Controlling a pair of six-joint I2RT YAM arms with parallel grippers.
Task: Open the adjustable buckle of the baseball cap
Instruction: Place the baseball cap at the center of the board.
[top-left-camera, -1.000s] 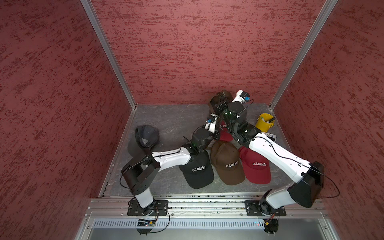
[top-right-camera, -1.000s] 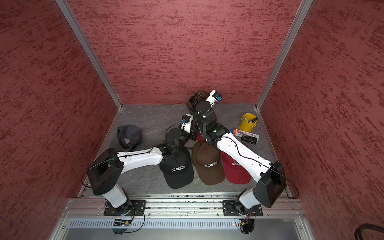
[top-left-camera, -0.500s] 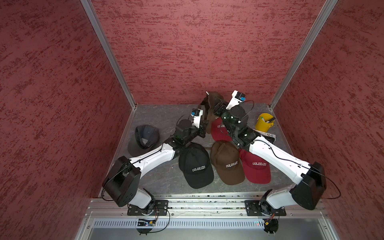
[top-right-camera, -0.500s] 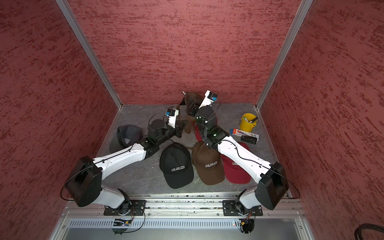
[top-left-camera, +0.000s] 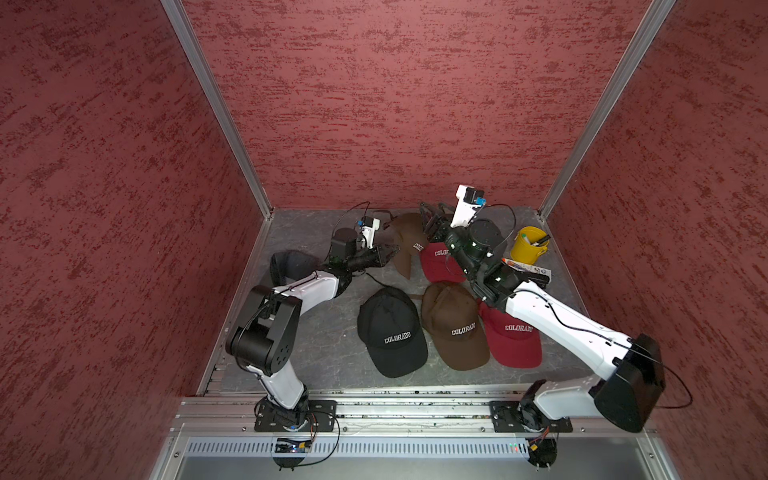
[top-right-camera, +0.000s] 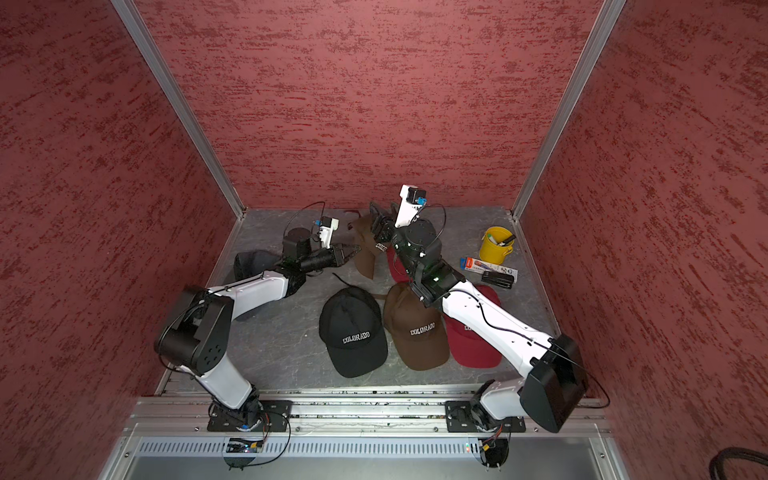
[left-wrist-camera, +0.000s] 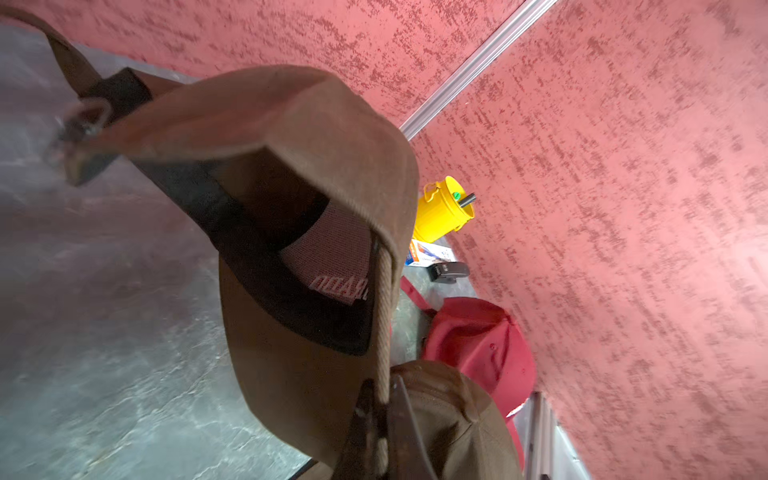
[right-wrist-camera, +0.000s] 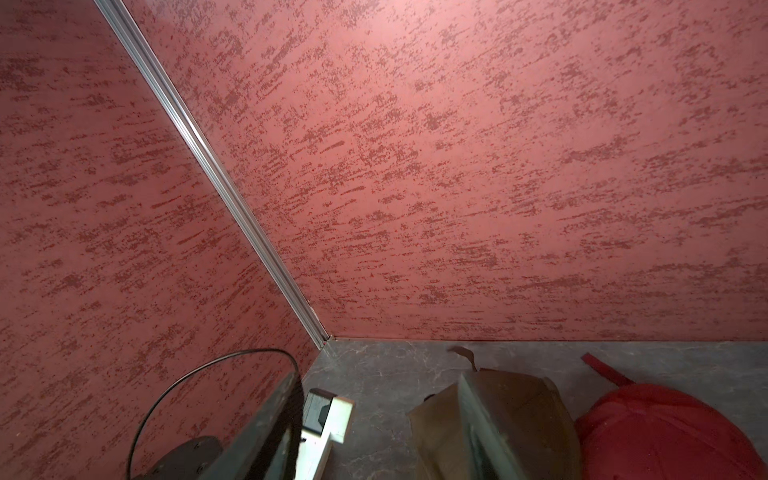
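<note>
Got the left gripper (top-left-camera: 391, 250) clamped tight on the brown cap (top-left-camera: 405, 245), fingers (left-wrist-camera: 405, 426) pinching part of the back strap (left-wrist-camera: 384, 291), seen edge-on. Holding that cap up at the far middle of the floor (top-left-camera: 332, 357), brim drooping down. Soft brushed fabric outside, dark sweatband and fine mesh lining inside, white lettering showing backwards through the front. Trailing off the back, a fabric strap (left-wrist-camera: 66, 54) with a small metal buckle (left-wrist-camera: 89, 118) near its end, too blurry to call fastened or not.

Got the right gripper (top-left-camera: 433, 208) up by the crown of the same cap, fingers (right-wrist-camera: 478, 424) part open, nothing between them. Can't tell if touching the fabric.

Moving outward over grey, marbled, stone-look flooring: far red cap (top-left-camera: 436, 268) just beside the held one, only "COLO" readable. Then a row nearer the front: black cap (top-left-camera: 392, 328), second brown cap (top-left-camera: 453, 324), near red cap (top-left-camera: 517, 345). Domed crowns, curved brims, all stitched COLORADO in white block letters. Crumpled grey cap (top-left-camera: 291, 266) over by the left arm. On the right side, a shiny yellow bucket (top-left-camera: 525, 251) with markers (left-wrist-camera: 462, 198) poking out, next to a flat box (top-right-camera: 486, 266) printed orange and blue, writing too small to read. All boxed in by rough, streaky red walls (top-left-camera: 374, 104) with aluminium corner rails (top-left-camera: 216, 104).
</note>
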